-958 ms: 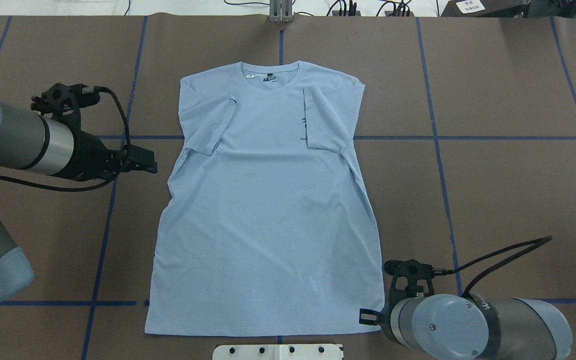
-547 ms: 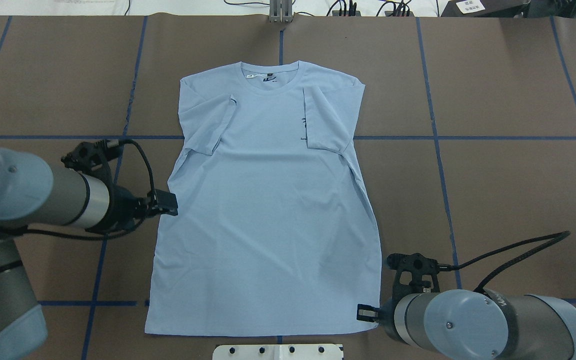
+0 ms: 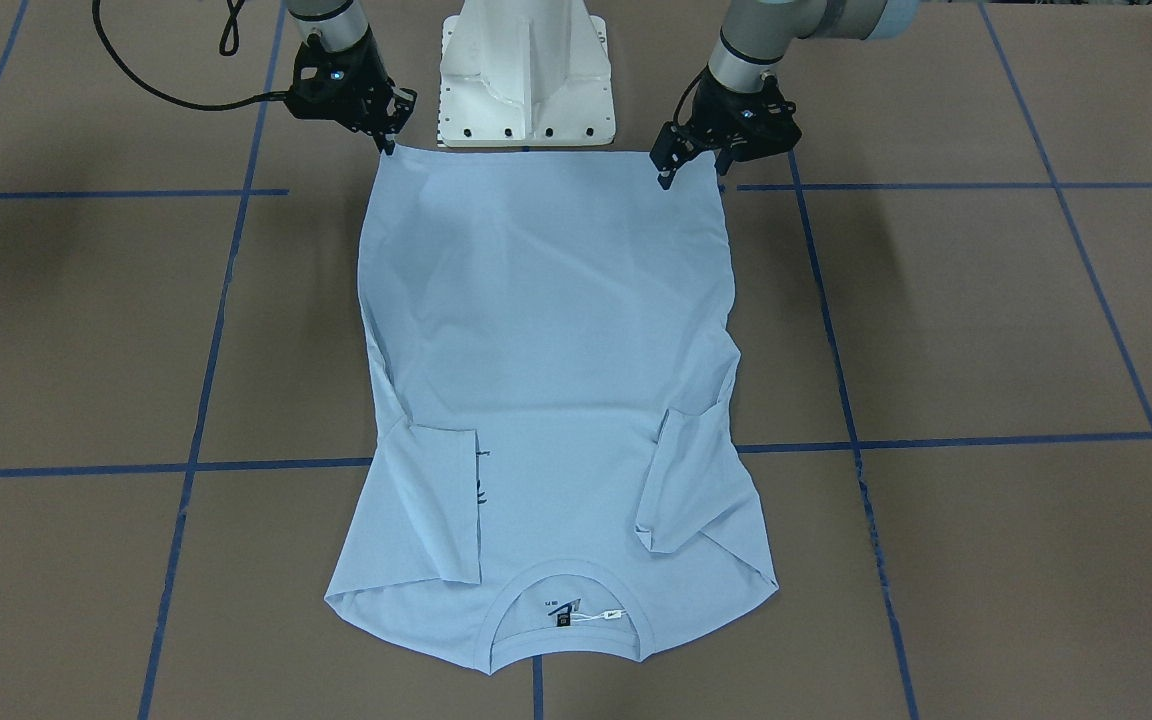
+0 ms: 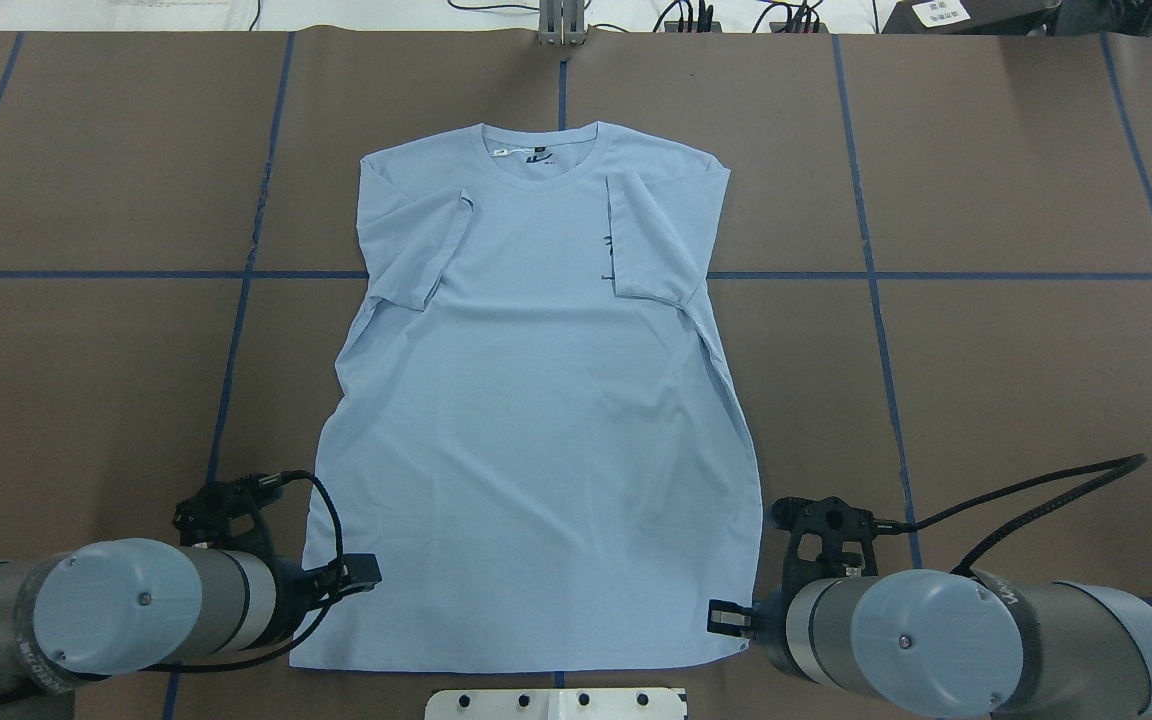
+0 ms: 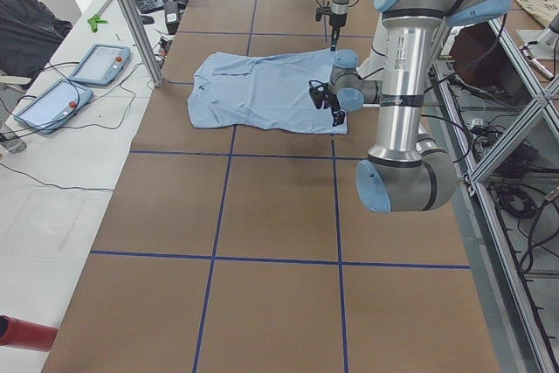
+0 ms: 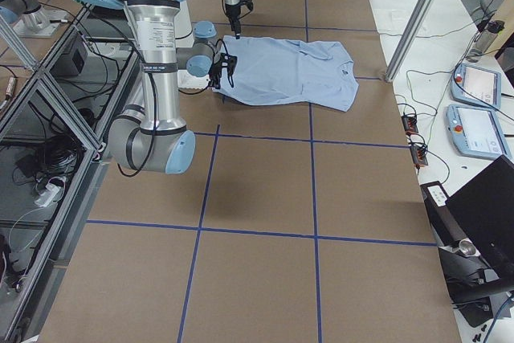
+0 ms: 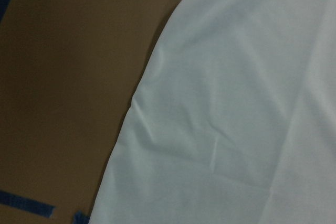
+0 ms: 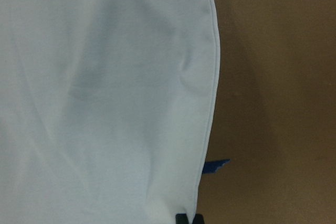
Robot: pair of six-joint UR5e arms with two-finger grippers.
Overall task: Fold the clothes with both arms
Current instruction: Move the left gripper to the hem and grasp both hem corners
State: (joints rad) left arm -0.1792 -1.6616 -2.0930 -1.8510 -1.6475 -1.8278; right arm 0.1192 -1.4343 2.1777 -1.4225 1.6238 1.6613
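Observation:
The pale blue T-shirt [image 4: 536, 400] lies flat on the table, collar [image 4: 541, 150] far from me and both sleeves folded in over the chest. My left gripper [image 4: 364, 572] [image 3: 671, 168] hovers at the shirt's left edge just above the hem, and its fingers look open. Over at the hem's right corner, my right gripper [image 4: 724, 618] [image 3: 389, 146] comes to a single point and looks shut on the cloth. The left wrist view shows only shirt [image 7: 236, 108] and table, no fingers. A black fingertip [image 8: 187, 217] meets the hem edge in the right wrist view.
The brown table [image 4: 986, 350] carries blue tape lines. The white pedestal base [image 3: 526, 70] stands right behind the hem. Operator tablets [image 5: 79, 76] lie beyond the far table edge, outside the work area.
My left arm has swung from beside the left sleeve down along the shirt's edge to the hem's left corner. The right gripper has lifted the hem corner slightly.

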